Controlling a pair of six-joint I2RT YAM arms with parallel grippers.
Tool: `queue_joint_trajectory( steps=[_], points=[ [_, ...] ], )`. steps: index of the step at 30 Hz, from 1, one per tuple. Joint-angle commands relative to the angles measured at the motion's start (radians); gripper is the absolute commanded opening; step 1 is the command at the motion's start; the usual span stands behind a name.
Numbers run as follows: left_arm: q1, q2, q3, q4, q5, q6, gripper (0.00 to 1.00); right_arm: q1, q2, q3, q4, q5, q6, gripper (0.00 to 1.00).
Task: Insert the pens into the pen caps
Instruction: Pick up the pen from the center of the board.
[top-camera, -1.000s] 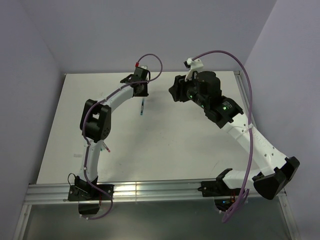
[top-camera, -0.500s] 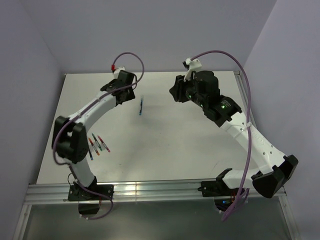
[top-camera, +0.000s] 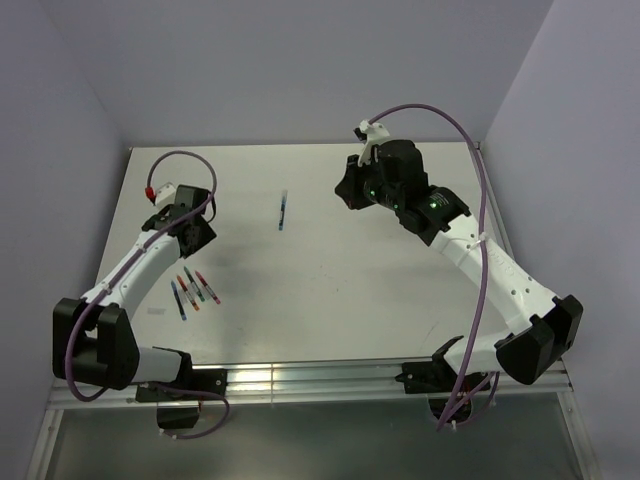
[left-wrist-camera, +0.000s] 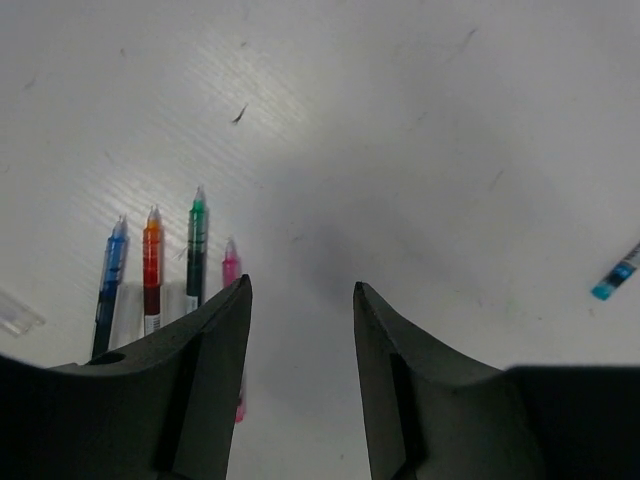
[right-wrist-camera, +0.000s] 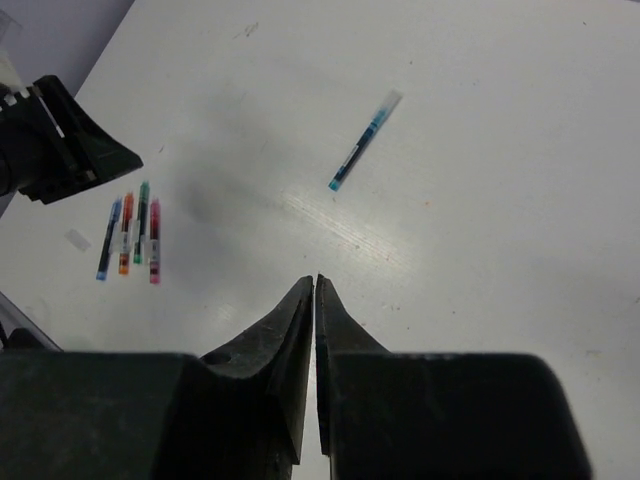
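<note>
Since four slim plastic pens (left-wrist-camera: 152, 270) lie side by side on the matte white desk (top-camera: 350, 290), the left end effector (left-wrist-camera: 300, 290) hangs just over that row with jaws apart, seemingly to choose one. Well beyond the row lies a teal pen (right-wrist-camera: 362, 140) alone; the right end effector (right-wrist-camera: 315, 282), farther off, is pressed together on nothing.
</note>
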Motion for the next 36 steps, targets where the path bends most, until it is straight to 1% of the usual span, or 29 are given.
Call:
queue_joint_trajectory(
  steps=[1,2,7,8,16,20,23,36],
  points=[
    [0.043,-0.036,-0.05,-0.001,0.03,-0.021,0.5,-0.007,-0.005,0.047,0.005,-0.028,0.008,0.12],
    [0.055,-0.036,-0.057,0.002,0.049,-0.021,0.49,-0.009,-0.001,0.049,0.004,-0.025,0.008,0.14],
    [0.081,-0.02,-0.099,0.019,0.069,-0.02,0.47,-0.007,0.001,0.044,0.005,-0.029,0.012,0.2],
    [0.081,-0.013,-0.103,0.02,0.067,-0.021,0.46,-0.006,0.006,0.048,0.004,-0.034,0.012,0.23],
    [0.088,0.042,-0.159,0.056,0.083,-0.039,0.44,-0.006,0.01,0.055,-0.01,-0.033,0.017,0.24],
    [0.092,0.066,-0.182,0.092,0.119,-0.026,0.43,-0.007,0.01,0.056,-0.012,-0.036,0.017,0.24],
    [0.092,0.089,-0.188,0.109,0.136,-0.018,0.42,-0.007,0.01,0.056,-0.013,-0.039,0.017,0.24],
    [0.097,0.132,-0.183,0.112,0.133,-0.021,0.39,-0.006,0.013,0.056,-0.013,-0.048,0.017,0.23]
  ],
)
